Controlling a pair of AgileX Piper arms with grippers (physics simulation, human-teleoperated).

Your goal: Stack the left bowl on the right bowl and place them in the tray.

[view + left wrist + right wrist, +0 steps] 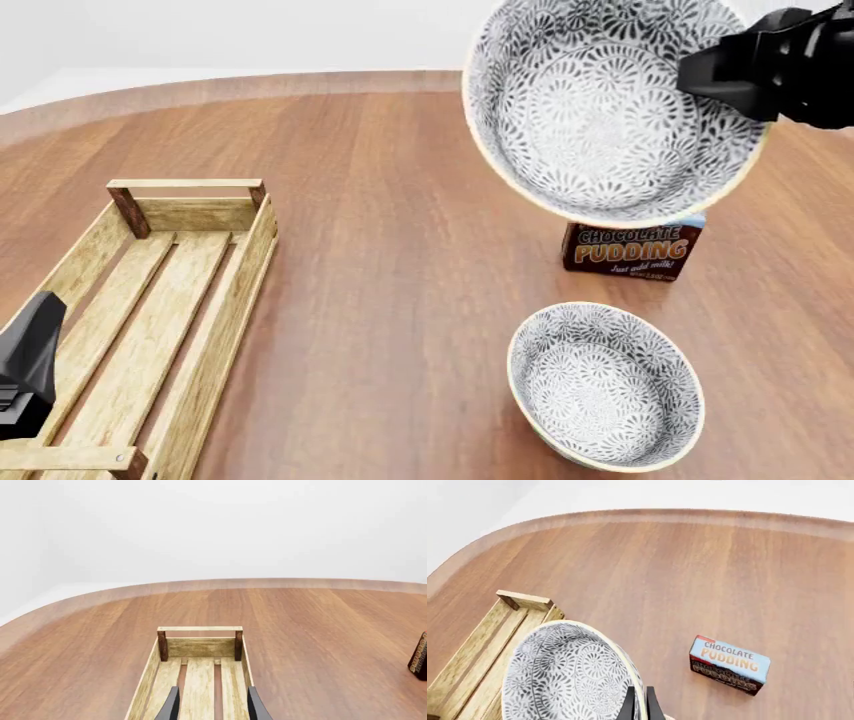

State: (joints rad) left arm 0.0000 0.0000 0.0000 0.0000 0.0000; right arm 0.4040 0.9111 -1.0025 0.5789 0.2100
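Patterned bowl [607,105] aloft in right hand [721,75]

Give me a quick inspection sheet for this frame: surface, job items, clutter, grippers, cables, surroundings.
Surface: brown wooden table with a rounded far edge.
Job's things: slatted wooden tray on the left, nothing in it; one patterned bowl on the table at front right; second patterned bowl held up in the air, tilted.
Clutter: chocolate pudding box, on the table beyond the resting bowl.
Grippers: right gripper pinches the raised bowl's rim; left gripper open, over the tray, holding nothing.
Cables: nothing seen.
Surroundings: plain white backdrop, nothing else seen.
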